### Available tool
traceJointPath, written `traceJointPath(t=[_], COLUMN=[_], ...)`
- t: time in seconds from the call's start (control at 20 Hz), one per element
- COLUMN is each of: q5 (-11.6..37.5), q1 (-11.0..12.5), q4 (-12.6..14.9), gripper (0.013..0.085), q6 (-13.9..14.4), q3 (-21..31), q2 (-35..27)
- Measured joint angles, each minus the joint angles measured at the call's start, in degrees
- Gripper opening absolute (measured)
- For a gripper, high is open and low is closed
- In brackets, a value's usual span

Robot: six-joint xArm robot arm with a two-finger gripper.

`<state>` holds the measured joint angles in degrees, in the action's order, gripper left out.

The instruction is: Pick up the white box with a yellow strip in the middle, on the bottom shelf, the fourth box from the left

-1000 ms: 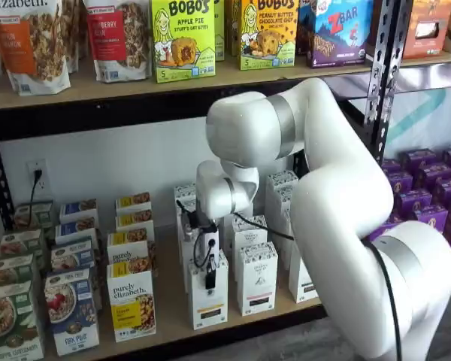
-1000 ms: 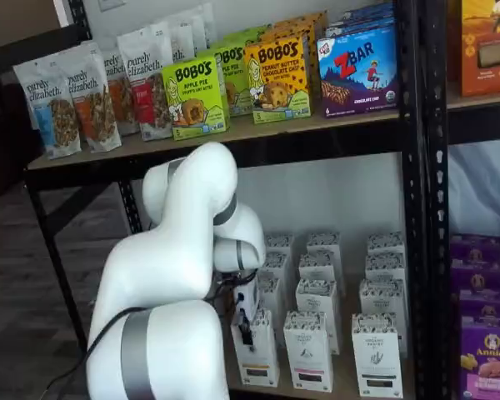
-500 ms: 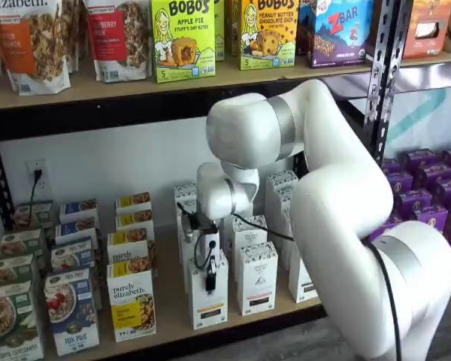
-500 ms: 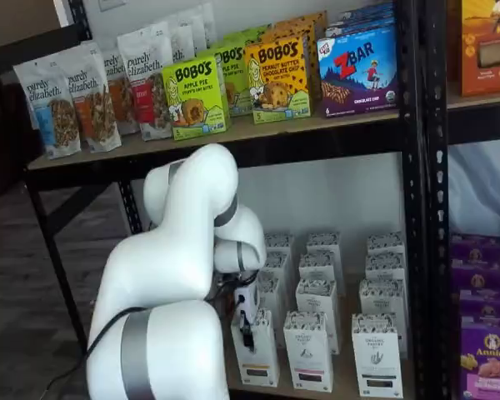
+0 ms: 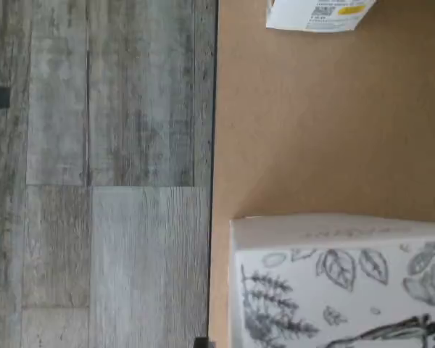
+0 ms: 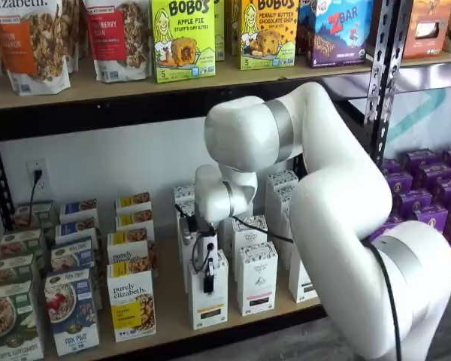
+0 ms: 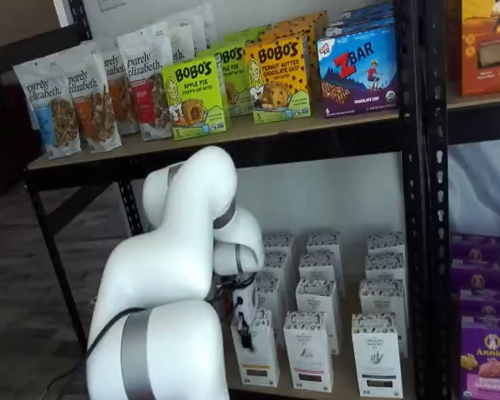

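Note:
The white box (image 6: 208, 304) stands at the front of the bottom shelf (image 6: 169, 312), with a speckled top band and a label strip low on its front. It also shows in a shelf view (image 7: 258, 357). My gripper (image 6: 208, 277) hangs in front of the box's upper face, with black fingers (image 7: 244, 329) pointing down. No gap between the fingers shows, and I cannot tell whether they touch the box. The wrist view shows a white carton face with leaf drawings (image 5: 333, 290) on the tan shelf board (image 5: 312, 130).
A similar white carton (image 6: 256, 280) stands just right of the box, and a purely elizabeth box (image 6: 131, 301) to its left. More white cartons stand in rows behind. The upper shelf (image 6: 135, 83) holds bags and boxes. Purple boxes (image 6: 428, 195) fill the right bay.
The wrist and gripper have shifted very slightly to the left in front of the white box. The boxes have not moved.

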<state>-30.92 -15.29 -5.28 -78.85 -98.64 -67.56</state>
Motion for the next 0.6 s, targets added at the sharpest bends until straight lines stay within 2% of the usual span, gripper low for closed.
traceJointPath(t=[0.15, 0.45, 0.6], q5=[-0.27, -0.52, -0.67], q1=[-0.12, -0.47, -0.54], q4=[-0.24, -0.21, 0.35], gripper=[0.0690, 0.0530, 0.0530], q6=[-0.08, 0.32, 0.88], q3=[-0.44, -1.23, -1.41], q2=[-0.26, -0.74, -0.80])
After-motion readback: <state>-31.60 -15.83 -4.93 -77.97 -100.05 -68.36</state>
